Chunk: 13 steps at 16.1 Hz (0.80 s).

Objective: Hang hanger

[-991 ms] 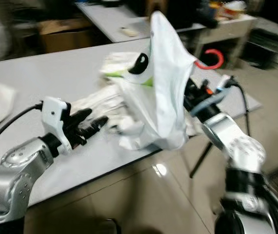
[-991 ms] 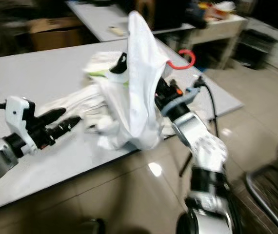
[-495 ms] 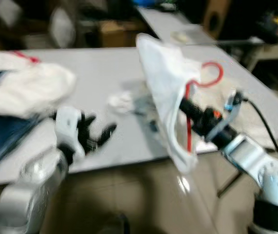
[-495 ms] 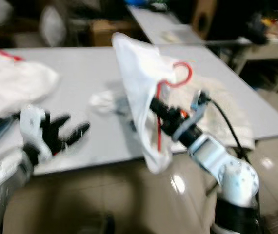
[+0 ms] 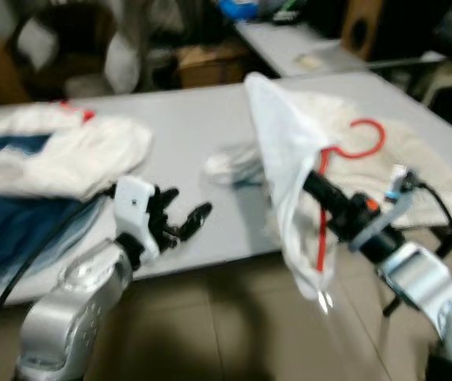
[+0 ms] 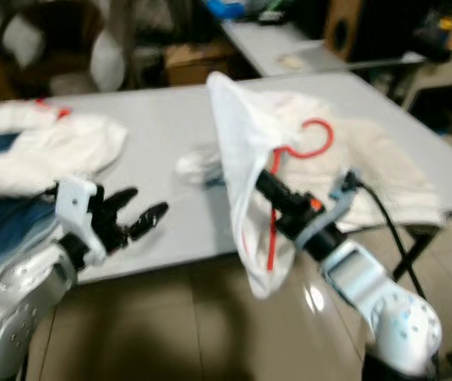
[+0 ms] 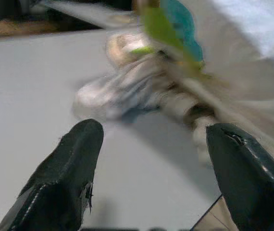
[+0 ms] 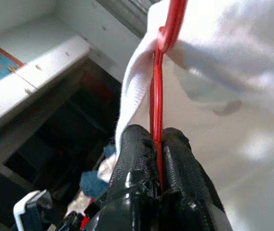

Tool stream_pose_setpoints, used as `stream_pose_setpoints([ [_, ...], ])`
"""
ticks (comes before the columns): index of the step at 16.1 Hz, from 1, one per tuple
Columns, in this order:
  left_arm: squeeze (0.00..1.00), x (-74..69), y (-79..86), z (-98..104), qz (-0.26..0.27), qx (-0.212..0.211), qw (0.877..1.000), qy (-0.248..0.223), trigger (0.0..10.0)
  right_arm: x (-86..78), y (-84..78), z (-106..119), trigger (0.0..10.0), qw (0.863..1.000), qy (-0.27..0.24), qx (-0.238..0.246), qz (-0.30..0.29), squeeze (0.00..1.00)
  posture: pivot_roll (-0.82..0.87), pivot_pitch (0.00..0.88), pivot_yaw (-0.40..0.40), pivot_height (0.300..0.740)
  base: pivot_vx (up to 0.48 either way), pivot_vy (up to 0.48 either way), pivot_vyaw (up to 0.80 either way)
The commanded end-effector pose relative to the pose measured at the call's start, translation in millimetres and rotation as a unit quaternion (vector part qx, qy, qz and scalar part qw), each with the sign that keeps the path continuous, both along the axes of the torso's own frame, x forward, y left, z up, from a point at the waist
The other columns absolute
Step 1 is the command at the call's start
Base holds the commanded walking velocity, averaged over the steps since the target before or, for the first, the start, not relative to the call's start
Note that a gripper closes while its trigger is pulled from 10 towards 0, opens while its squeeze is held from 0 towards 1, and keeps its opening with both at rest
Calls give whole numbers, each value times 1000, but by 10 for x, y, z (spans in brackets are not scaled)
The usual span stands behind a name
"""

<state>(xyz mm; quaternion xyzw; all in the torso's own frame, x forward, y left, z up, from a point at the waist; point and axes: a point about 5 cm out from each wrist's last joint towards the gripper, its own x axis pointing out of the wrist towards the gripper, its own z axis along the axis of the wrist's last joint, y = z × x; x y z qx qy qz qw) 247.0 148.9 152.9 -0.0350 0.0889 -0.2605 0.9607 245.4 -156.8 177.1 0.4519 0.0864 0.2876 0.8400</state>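
While right hand (image 5: 321, 189) pinches red hanger (image 5: 362, 140), left hand (image 5: 180, 218) spread empty, grey table (image 5: 186, 127), cluttered room.

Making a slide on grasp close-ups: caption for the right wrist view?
Right gripper shut on the red hanger, a white garment draped over it.

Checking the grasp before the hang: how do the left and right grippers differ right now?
The right gripper is shut on the red hanger, which carries a white garment; the left gripper is open and holds nothing. The right is raised beyond the table edge; the left hovers low over it. Both have black fingers.
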Motion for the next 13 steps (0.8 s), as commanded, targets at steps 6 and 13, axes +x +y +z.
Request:
stream_pose_setpoints([
  [6, 0, 94, 13, -16, 40, 17, 999, -12, 10000, 162, -131, 92, 10000, 995, -21, -76, -53, 0, 1, 0, 32, 740, 0, 0, 256],
  [13, 0, 132, -23, -23, 43, 14, 999, -13, 10000, 192, -161, 155, 10000, 993, -38, -105, -49, 0, -2, 0, 25, 740, 0, 0, 263],
])
